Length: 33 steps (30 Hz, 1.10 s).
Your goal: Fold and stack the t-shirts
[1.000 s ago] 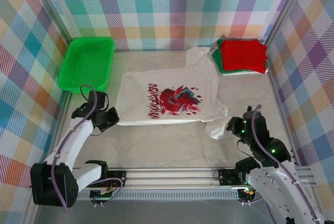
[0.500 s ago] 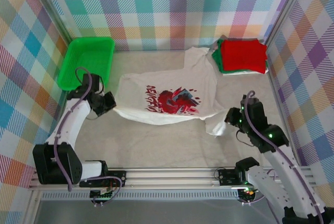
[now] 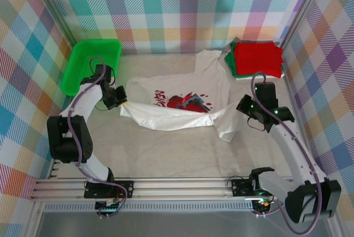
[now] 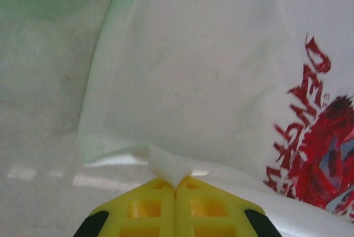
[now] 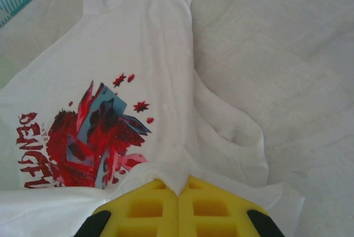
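White cloth t-shirt with a red-and-dark graphic print (image 3: 188, 85) lies mid-table, partly doubled over.

Change over the last second: its 6 o'clock side edge has been lifted and carried toward 12 o'clock, and now overlaps the lower edge of the print.

Left gripper (image 3: 120, 103), at the shirt's 9 o'clock, and right gripper (image 3: 242, 106), at its 3 o'clock, are pinched tight, the left on a hem corner, the right on the shoulder by the sleeve.

Judgement: first fold about half made; side edge not yet laid down.

Folded red-and-green cloth tee stack (image 3: 257, 58) waits at 1 o'clock.
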{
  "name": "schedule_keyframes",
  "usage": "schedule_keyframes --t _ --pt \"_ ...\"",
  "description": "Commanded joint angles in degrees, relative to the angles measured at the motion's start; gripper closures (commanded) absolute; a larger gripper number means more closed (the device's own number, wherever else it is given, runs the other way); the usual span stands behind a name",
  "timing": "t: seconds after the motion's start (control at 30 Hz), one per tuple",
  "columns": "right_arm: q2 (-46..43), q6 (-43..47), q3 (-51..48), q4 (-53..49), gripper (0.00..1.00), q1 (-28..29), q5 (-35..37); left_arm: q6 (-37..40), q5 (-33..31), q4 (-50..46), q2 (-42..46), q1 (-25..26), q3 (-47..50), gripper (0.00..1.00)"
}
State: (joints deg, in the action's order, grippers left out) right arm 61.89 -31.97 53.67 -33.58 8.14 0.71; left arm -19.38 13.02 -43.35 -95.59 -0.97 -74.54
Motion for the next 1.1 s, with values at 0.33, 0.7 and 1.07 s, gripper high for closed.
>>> schedule_keyframes --t 0.33,0.7,1.07 --pt "22.64 2.15 18.42 6.04 0.98 -1.55 -10.48 1.95 -4.46 -4.09 -11.62 -0.87 -12.59 1.0" --pt "30.02 4.9 29.1 3.87 1.0 -1.75 -8.02 0.49 -3.01 0.4 -9.97 -0.87 -9.93 0.73" --pt "35.05 4.32 28.95 4.78 1.0 -6.22 -8.16 -2.5 -2.25 8.35 2.42 5.05 6.77 0.63"
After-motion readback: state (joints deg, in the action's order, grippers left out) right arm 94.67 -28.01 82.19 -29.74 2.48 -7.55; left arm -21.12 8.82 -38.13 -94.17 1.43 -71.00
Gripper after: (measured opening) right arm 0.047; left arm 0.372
